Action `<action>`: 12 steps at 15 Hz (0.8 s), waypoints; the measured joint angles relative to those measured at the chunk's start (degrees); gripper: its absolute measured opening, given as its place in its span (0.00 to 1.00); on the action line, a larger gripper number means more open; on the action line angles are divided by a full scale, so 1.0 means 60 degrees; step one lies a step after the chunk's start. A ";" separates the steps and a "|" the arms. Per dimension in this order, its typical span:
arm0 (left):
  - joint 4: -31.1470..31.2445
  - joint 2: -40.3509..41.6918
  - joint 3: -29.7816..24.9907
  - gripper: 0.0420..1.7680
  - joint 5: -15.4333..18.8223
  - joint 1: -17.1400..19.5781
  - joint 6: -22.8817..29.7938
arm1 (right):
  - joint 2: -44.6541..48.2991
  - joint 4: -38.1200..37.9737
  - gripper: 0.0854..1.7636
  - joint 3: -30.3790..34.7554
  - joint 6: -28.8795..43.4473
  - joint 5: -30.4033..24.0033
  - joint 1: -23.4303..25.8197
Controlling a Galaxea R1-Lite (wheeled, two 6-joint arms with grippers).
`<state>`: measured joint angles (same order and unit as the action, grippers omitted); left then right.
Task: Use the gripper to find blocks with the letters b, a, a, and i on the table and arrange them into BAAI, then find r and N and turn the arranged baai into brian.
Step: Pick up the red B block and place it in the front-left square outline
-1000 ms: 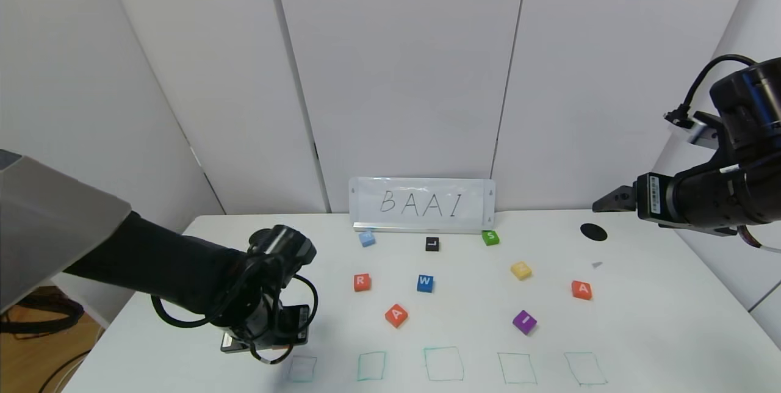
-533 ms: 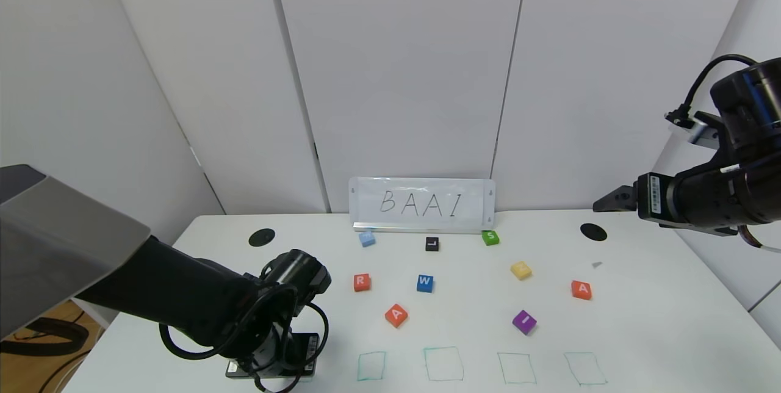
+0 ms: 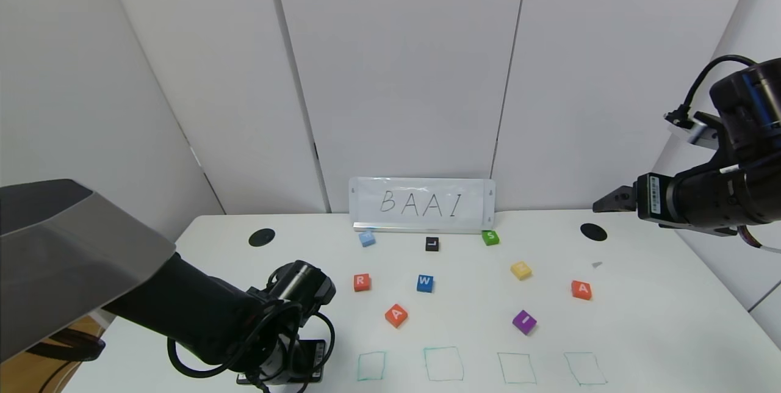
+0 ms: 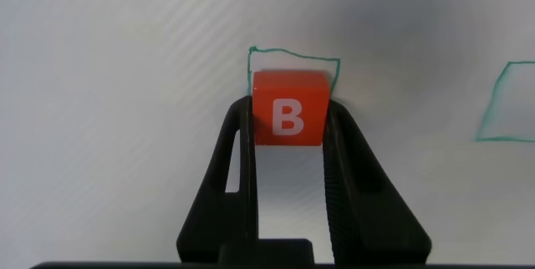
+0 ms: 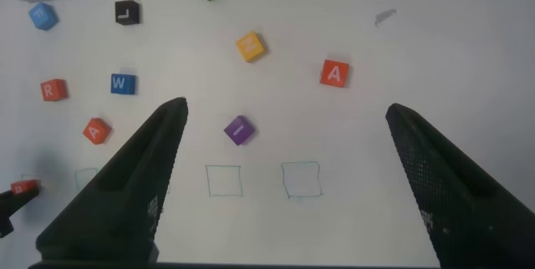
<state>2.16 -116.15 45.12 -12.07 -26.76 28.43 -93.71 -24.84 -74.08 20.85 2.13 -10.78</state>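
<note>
My left gripper (image 4: 288, 115) is shut on the orange-red B block (image 4: 288, 109) and holds it over the leftmost green square (image 4: 294, 52). In the head view that gripper (image 3: 287, 371) is low at the front left of the table (image 3: 640, 332), and its wrist hides the B. One orange-red A (image 3: 396, 315) lies mid-table. The other A (image 3: 581, 289) lies at the right. The purple I (image 3: 524, 321) lies in front of it, to the left. The orange-red R (image 3: 361, 282) lies left of centre. My right gripper (image 3: 610, 201) is open and empty, raised at the far right.
A sign reading BAAI (image 3: 422, 204) stands at the back. Light blue (image 3: 366, 238), black L (image 3: 432, 243), green S (image 3: 490, 237), blue W (image 3: 424, 283) and yellow (image 3: 520, 270) blocks lie in front of it. Several empty green squares (image 3: 443, 363) line the front edge. Two black holes (image 3: 262, 237) (image 3: 593, 232) flank the back.
My left arm has moved toward the front edge and a little right, now covering the leftmost green square and uncovering the left black hole. The right arm has not moved.
</note>
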 joint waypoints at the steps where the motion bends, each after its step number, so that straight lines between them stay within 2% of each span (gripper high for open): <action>1: 0.0014 -0.0010 -0.0026 0.27 0.0004 -0.0026 0.0000 | -0.0004 0.0004 0.97 0.0000 0.0006 -0.0004 0.0000; 12: -0.0022 -0.0033 0.0077 0.27 0.0083 -0.0043 0.0014 | -0.0039 0.0012 0.97 -0.0014 0.0000 0.0012 0.0000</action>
<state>2.02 -116.35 45.58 -11.57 -27.01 28.51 -93.94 -24.77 -74.17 20.85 2.21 -10.78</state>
